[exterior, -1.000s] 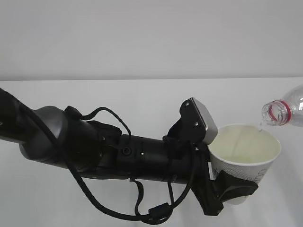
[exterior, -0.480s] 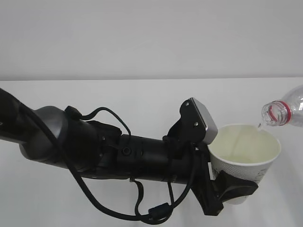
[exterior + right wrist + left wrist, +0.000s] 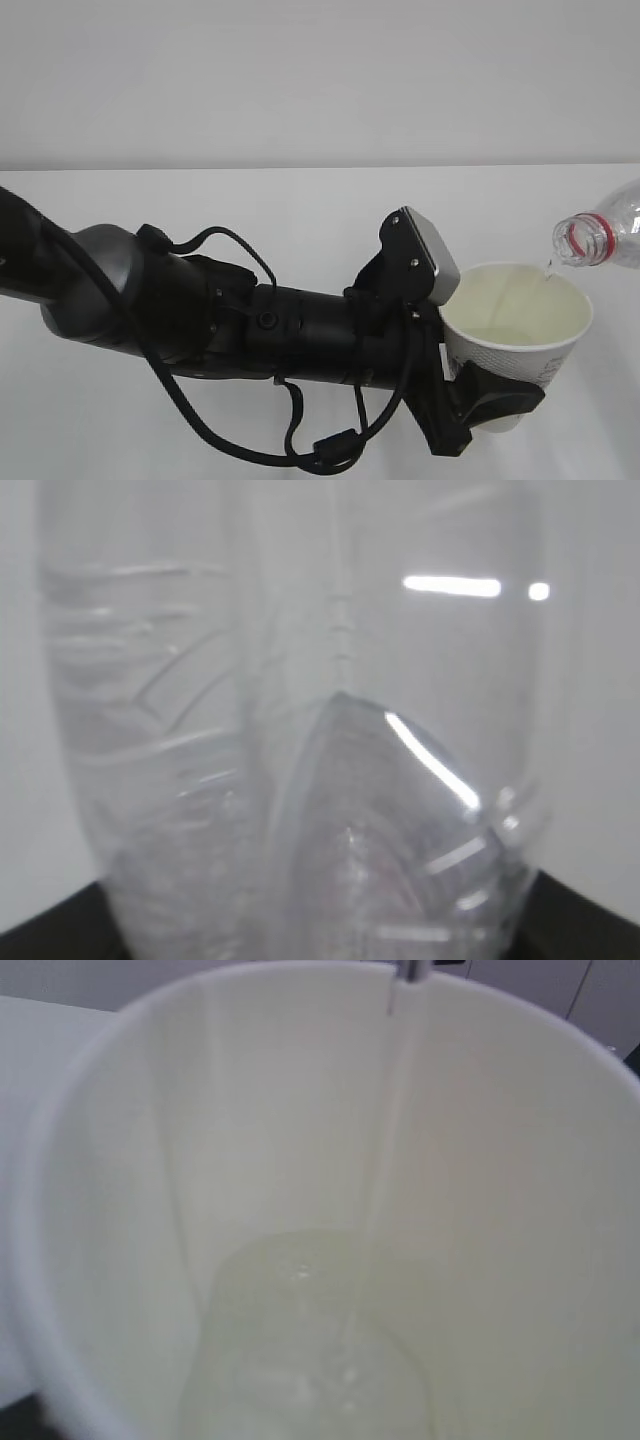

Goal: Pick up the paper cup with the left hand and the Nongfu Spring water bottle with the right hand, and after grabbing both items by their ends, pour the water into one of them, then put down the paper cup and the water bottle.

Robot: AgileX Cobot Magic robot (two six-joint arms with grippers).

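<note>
The white paper cup hangs above the table at the lower right, tilted a little. My left gripper is shut on its lower half. The clear Nongfu Spring water bottle lies tipped at the right edge, its red-ringed mouth just over the cup's far rim. A thin stream of water runs down the cup's cream inner wall into a shallow pool. In the right wrist view the ribbed bottle fills the frame. Only the black fingers of my right gripper show, at its base.
My bulky black left arm with looping cables and a grey block spans the lower left. The white table runs back to a plain grey wall.
Water keeps trickling from the bottle into the cup. Neither arm has visibly moved.
</note>
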